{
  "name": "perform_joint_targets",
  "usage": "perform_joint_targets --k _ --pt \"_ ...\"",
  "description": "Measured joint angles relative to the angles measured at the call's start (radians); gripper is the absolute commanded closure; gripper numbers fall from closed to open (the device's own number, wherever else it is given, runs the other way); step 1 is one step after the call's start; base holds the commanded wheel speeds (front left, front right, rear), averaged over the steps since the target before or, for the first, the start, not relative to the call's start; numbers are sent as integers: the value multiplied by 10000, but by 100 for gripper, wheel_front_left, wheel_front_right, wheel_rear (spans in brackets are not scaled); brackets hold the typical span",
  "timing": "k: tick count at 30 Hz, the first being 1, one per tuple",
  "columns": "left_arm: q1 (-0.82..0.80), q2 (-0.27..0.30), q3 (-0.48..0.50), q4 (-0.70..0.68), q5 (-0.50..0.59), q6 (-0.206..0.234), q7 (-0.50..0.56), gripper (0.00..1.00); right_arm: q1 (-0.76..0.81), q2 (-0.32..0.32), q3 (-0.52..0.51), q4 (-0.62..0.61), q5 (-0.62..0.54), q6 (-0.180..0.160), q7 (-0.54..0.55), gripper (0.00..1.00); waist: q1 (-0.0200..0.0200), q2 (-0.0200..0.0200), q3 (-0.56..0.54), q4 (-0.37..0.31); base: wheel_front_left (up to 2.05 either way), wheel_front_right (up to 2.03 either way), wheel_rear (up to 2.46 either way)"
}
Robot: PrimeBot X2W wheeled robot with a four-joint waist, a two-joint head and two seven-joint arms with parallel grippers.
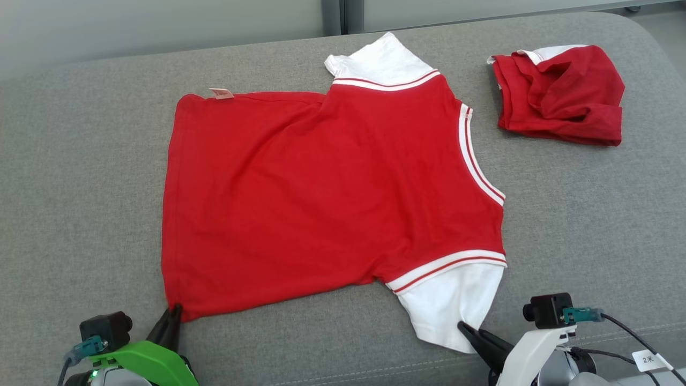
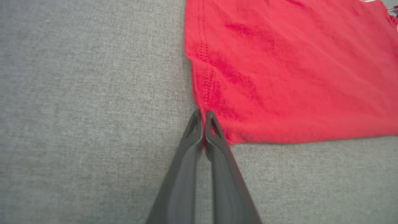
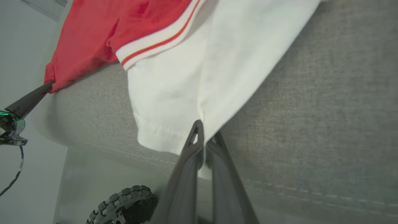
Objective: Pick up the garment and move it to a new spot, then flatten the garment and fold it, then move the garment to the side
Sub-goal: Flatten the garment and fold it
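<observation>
Grey couch (image 1: 80, 161): left jaws clamp garment (image 1: 321, 187) hem corner; right jaws clamp white sleeve (image 1: 455, 305).

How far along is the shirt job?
Done: the red shirt lies spread flat on the grey cushion. In hand: the left gripper is shut on its near hem corner, the right gripper on the white sleeve. To do: the fold and the move aside; no fold shows yet.

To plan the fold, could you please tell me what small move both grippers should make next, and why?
Probably lift both together: the left gripper pinches the near hem corner of the red shirt, the right gripper its white sleeve, and it lies flat.
</observation>
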Motion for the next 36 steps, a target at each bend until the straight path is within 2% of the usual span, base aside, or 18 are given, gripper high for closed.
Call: perform_joint_targets --k 21,36 --pt "-211 65 73 -915 -803 -90 -309 100 11 -454 -493 -1918 3141 -2 -608 100 0 0 -6 13 0 0 0" --pt "-497 105 194 -1383 -1058 -90 -291 100 -779 -997 -943 -2560 3837 -2 -1517 100 0 0 152 -2 0 0 0"
